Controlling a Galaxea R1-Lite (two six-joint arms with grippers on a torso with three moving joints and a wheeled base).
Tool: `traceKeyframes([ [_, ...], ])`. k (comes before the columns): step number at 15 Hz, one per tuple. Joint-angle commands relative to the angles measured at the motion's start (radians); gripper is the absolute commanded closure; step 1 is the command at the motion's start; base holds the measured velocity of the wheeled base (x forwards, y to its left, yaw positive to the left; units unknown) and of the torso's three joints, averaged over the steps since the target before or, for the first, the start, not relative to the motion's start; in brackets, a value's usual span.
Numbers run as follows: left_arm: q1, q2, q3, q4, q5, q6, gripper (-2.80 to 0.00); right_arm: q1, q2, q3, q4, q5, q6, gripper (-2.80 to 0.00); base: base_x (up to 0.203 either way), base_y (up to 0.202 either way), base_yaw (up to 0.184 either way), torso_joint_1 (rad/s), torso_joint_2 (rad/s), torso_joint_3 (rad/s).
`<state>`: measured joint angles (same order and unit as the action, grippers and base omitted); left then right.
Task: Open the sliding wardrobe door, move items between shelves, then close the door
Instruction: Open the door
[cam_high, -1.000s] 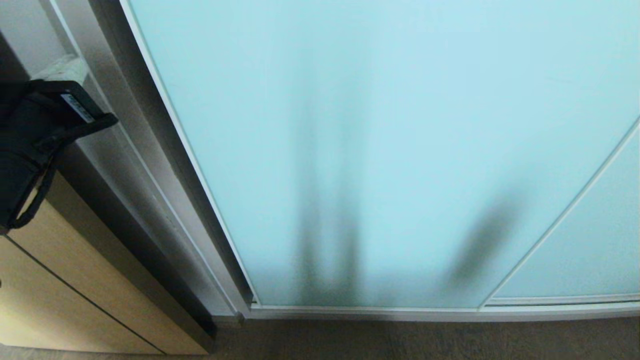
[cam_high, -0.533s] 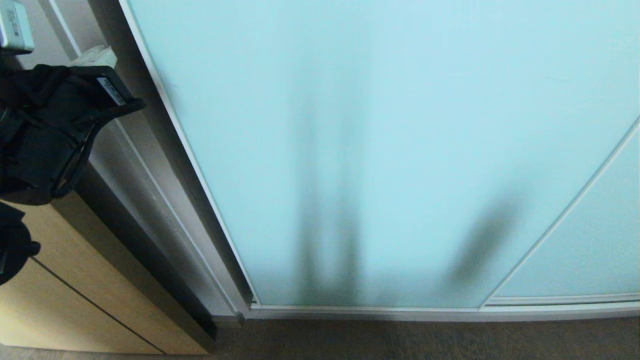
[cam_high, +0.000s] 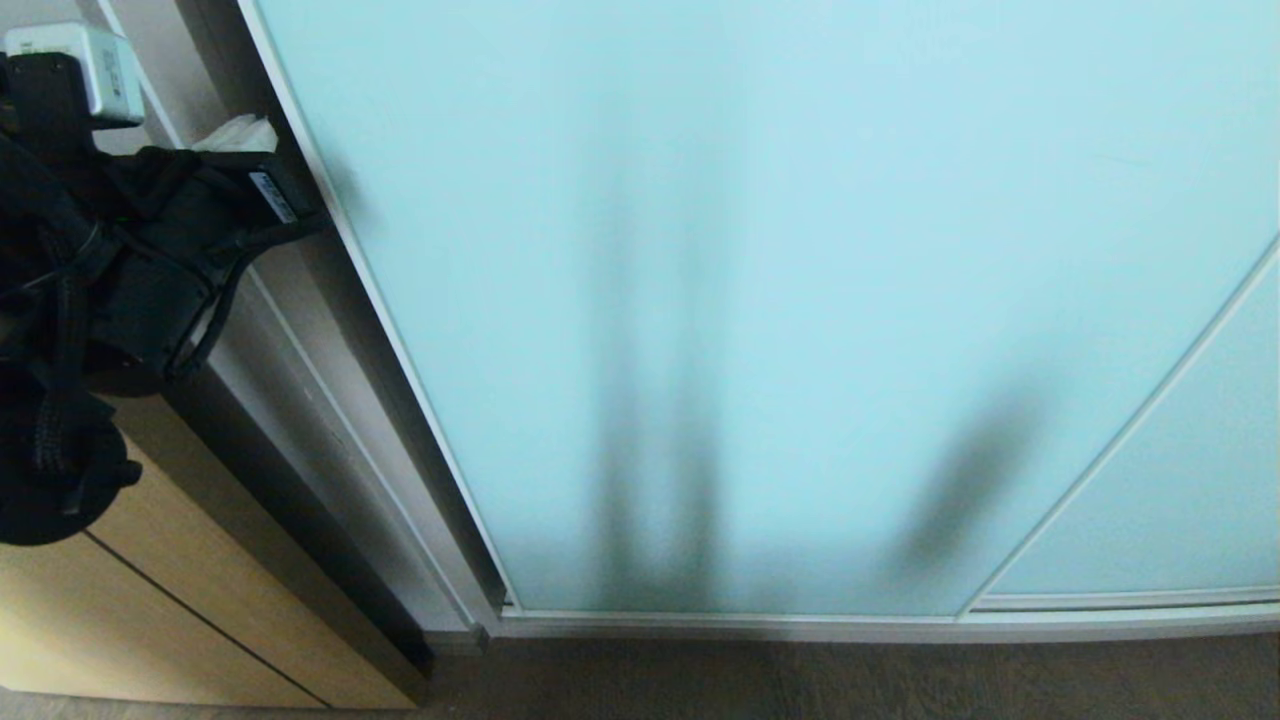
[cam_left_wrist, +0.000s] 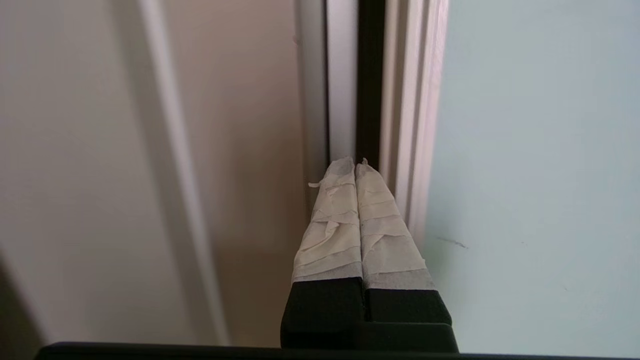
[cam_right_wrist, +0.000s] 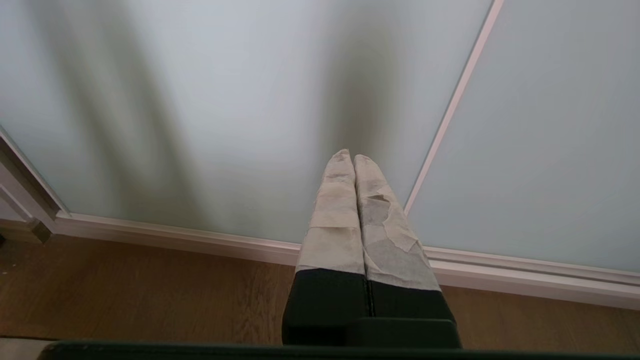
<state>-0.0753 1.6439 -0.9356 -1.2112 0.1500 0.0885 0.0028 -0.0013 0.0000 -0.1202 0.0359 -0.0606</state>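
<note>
Frosted pale aqua glass in a thin silver-grey metal frame makes up the sliding wardrobe door (cam_high: 760, 300), which fills the centre and right of the head view from the top edge down to its bottom rail just above the brown floor (cam_high: 850, 680); soft dark vertical shadows lie on the lower part of the glass, and a thin pale strip crosses its right side at a slant. At the upper left of the head view the black left gripper (cam_left_wrist: 356, 167) reaches toward the door's left frame edge, its arm coming in from the left border. In the left wrist view its tape-wrapped fingers (cam_left_wrist: 332, 220) are pressed flat together, empty, tips level with the dark gap beside the door frame. The right gripper (cam_right_wrist: 348, 157), fingers likewise pressed together and empty, is held back from the door, out of the head view.
</note>
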Motion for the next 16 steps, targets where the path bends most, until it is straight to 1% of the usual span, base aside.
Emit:
traceKeyframes([
  [1, 0.001, 0.037, -0.027, -0.007, 0.002, 0.0, 0.0, 0.001, -0.002, 0.0, -0.001, 0.0, -0.001, 0.0, 0.0, 0.0, 0.0, 0.0, 0.0, 0.0],
  [3, 0.002, 0.071, -0.063, -0.007, 0.003, 0.0, 0.0, 0.0, -0.002, 0.0, -0.001, 0.001, -0.001, 0.0, 0.0, 0.0, 0.0, 0.0, 0.0, 0.0],
  [5, -0.001, 0.085, -0.068, -0.007, 0.0, 0.002, 0.0, 0.0, -0.002, 0.0, -0.001, -0.001, -0.001, 0.0, 0.0, 0.0, 0.0, 0.0, 0.0, 0.0],
  [10, -0.073, 0.095, -0.071, -0.005, 0.003, 0.006, 0.0, 0.0, -0.002, 0.0, -0.001, 0.001, -0.001, 0.0, 0.0, 0.0, 0.0, 0.0, 0.0, 0.0],
  [12, -0.087, 0.125, -0.083, -0.013, 0.006, 0.02, 0.0, 0.0, -0.002, 0.0, -0.001, 0.001, -0.001, 0.0, 0.0, 0.0, 0.0, 0.0, 0.0, 0.0],
  [16, -0.147, 0.119, -0.079, -0.016, 0.011, 0.034, 0.0, 0.0, -0.002, 0.0, -0.001, -0.001, -0.001, 0.0, 0.0, 0.0, 0.0, 0.0, 0.0, 0.0],
])
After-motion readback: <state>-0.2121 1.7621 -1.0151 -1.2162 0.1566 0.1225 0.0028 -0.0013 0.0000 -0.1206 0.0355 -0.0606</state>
